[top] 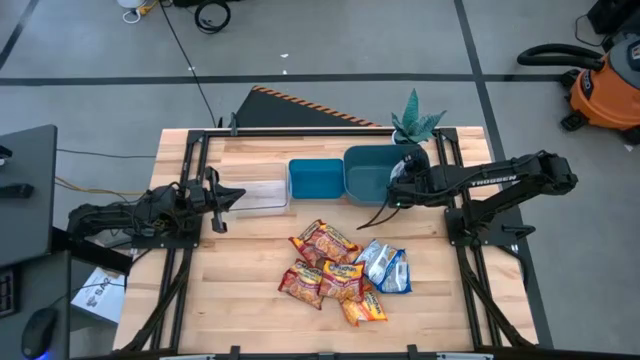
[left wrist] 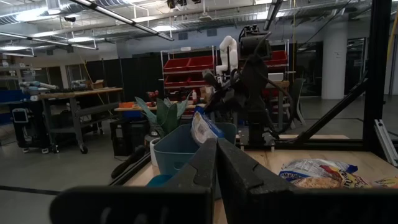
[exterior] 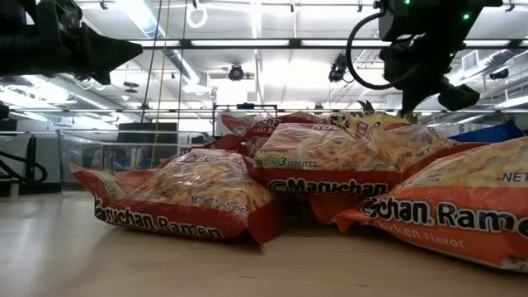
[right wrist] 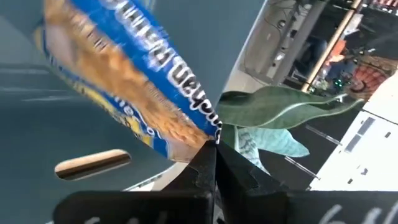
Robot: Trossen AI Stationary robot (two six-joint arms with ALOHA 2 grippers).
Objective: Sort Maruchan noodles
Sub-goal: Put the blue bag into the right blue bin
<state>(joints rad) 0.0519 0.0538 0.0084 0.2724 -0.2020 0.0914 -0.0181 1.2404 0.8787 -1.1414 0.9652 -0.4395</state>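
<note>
High view: the right claw hangs over the larger grey-blue plastic bin at the back of the light wooden bench, next to the smaller bright-blue plastic bin. A clear plastic bin sits to the left of both. The left claw waits by that clear bin. The heap of crinkly red-orange and orange-yellow Maruchan ramen packets lies mid-bench, with two blue-silver ramen packets touching its right side. A green artificial plant stands behind the grey-blue bin.

Low view: the red-orange packets fill the foreground, flat on the bench, overlapping each other. The right arm hangs at top right, the left arm at top left.

Left wrist view: the left claw has its fingers pressed together, holding nothing. Across the bench, the right arm holds a blue-silver held packet above the grey-blue bin's rim.

Right wrist view: the right claw is pinching the held packet by one edge; the packet dangles tilted over the bin's blue interior, a plant leaf just beside.
</note>
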